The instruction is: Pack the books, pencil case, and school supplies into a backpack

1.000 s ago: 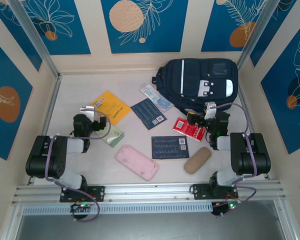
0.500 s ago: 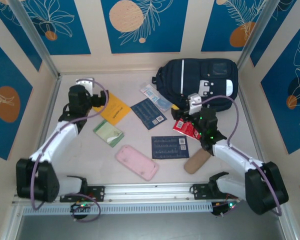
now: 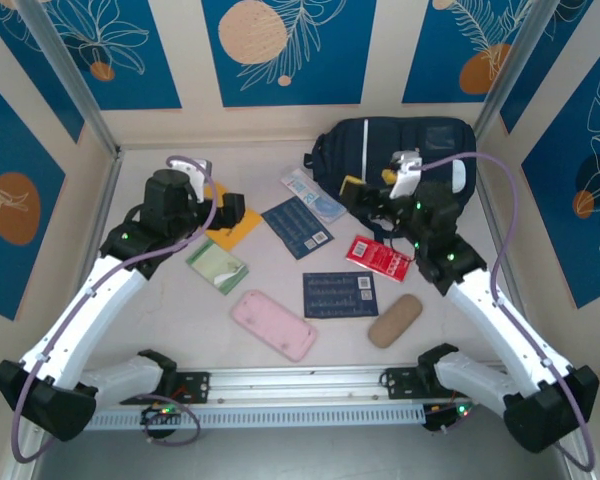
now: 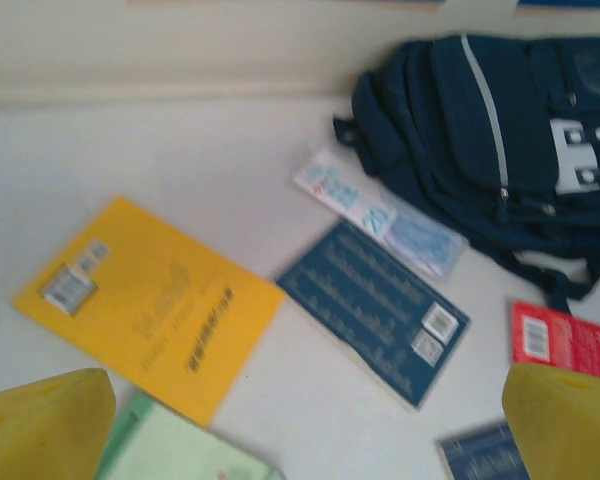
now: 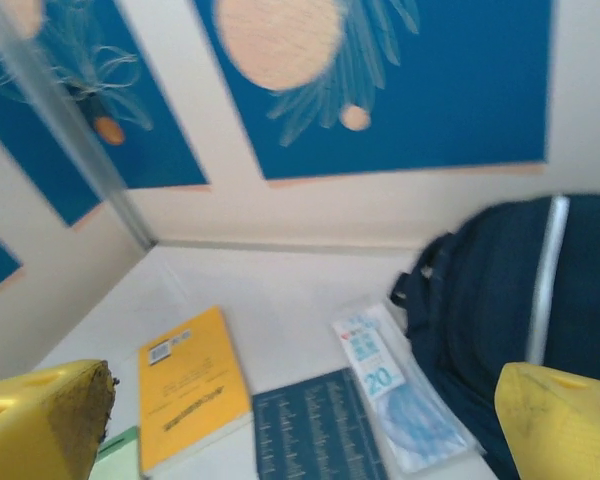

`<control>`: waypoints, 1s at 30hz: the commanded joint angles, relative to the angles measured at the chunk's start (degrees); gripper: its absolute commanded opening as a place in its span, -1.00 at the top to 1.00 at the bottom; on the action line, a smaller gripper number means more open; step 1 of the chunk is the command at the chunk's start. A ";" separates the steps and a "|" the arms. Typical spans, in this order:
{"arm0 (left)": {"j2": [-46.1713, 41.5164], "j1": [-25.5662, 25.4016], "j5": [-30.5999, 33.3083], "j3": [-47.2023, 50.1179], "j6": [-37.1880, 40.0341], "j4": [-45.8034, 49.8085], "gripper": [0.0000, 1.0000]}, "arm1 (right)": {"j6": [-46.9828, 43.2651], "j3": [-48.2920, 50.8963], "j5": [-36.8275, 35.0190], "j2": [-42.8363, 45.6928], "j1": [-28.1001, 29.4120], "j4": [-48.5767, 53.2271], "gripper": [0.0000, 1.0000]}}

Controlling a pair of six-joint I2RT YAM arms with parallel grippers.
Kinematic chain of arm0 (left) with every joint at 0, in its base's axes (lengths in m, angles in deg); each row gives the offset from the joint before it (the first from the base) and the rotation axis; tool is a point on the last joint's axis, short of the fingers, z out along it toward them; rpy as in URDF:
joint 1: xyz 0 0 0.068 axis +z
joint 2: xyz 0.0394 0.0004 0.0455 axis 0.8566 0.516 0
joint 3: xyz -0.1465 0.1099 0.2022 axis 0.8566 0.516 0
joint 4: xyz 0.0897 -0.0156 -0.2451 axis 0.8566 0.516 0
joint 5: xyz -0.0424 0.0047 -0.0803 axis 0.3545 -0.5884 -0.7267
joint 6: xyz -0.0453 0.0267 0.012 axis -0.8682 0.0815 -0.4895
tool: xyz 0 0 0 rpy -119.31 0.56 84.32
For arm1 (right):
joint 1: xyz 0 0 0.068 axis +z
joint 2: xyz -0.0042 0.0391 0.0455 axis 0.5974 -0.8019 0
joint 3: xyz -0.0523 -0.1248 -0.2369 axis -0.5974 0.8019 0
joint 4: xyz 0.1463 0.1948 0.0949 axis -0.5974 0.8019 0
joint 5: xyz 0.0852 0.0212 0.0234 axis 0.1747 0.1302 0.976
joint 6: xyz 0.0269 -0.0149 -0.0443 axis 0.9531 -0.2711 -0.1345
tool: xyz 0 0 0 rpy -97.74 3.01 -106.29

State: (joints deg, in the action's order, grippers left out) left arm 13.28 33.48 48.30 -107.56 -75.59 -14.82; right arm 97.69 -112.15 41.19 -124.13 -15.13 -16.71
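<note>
Both sets of jaws are spread wide and nothing is gripped. The left jaws are held above the yellow book (image 4: 150, 310), centre left in the top view. The right jaws hang at the near edge of the backpack (image 3: 420, 150), upper right.

The backpack looks zipped, and nothing can be seen inside it. The navy books (image 3: 298, 226), red packet (image 3: 378, 257), blue packet (image 3: 313, 194), green packet (image 3: 217, 267), pink case (image 3: 273, 324) and tan case (image 3: 395, 320) are all spread on the bench (image 3: 240, 165), outside it.

Trouble is likeliest from the thin books lying flat: an edge may be missed and the book merely pushed along. The limp, shut backpack could be dragged, or could sag closed once opened.
</note>
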 commanded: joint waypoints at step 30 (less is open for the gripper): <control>-4.65 0.40 -8.21 7.48 -7.42 -2.92 -1.00 | 4.96 -115.54 5.84 -101.31 -6.40 61.70 0.08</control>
State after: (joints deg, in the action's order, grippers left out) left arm 8.58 33.55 41.51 -100.19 -82.28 -17.08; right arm 101.27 -224.97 44.07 -223.38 -20.59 38.87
